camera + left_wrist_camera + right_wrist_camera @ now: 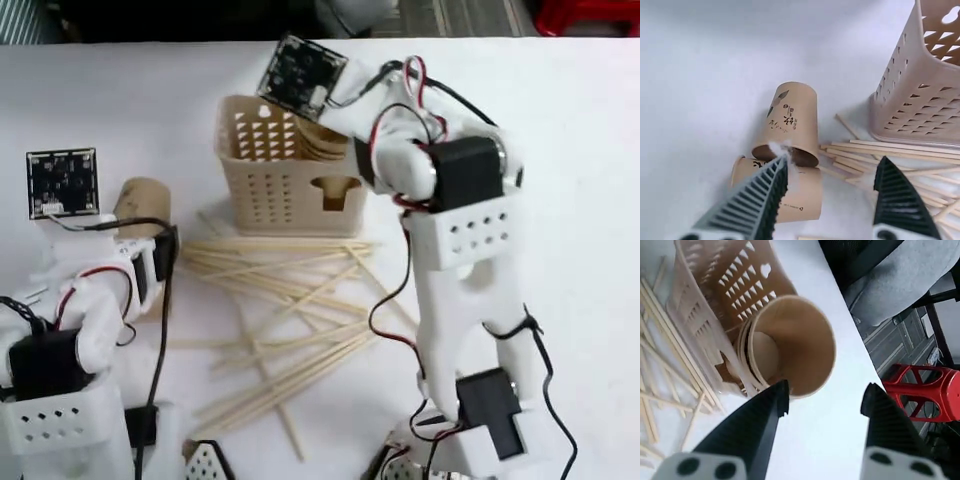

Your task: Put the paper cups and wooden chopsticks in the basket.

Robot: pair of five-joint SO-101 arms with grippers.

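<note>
Right gripper (827, 392): jaws spread wide, the paper cups' rim between them, up at the basket's top.
Paper cups (790, 345): nested stack, tilted, mouth poking out over the basket (730, 270) rim.
Wooden chopsticks (670, 365): scattered on the white table (815, 440) along the basket's side.
Red stool (927, 390): on the floor, well apart from the basket.

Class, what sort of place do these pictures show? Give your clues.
Probably an indoor robot workbench, perhaps a lab: two robot arms at a white table, a basket and loose chopsticks laid out for sorting, and a red stool beside it.
</note>
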